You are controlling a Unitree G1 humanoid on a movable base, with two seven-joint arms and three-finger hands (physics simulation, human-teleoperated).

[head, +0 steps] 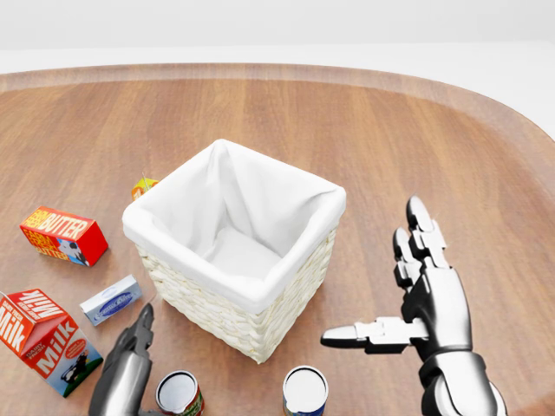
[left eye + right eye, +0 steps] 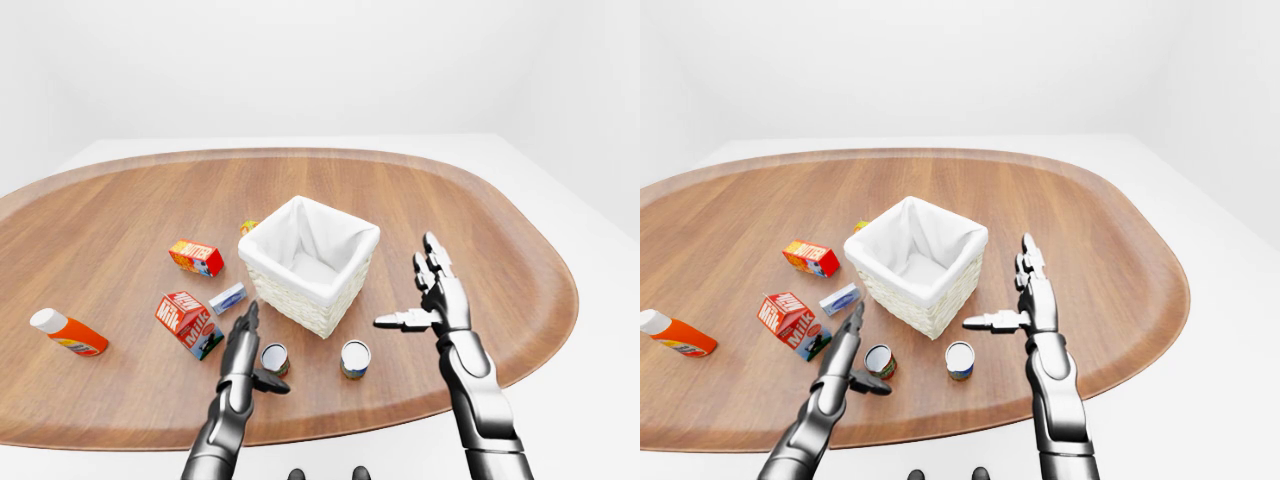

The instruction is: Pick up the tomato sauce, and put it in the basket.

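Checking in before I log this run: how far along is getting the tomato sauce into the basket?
Nothing is done yet: the basket holds only its white liner. In hand: the left hand, fingers open, sits beside the red-labelled can, not gripping it. The right hand hangs open and empty near the blue-labelled can. I cannot read either label. Grasping, lifting and dropping in all remain.

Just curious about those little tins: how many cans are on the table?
2. One red-labelled can stands beside the robot's left hand, below the basket in the left-eye view. The blue-labelled can stands to its right. Others could hide behind the basket.
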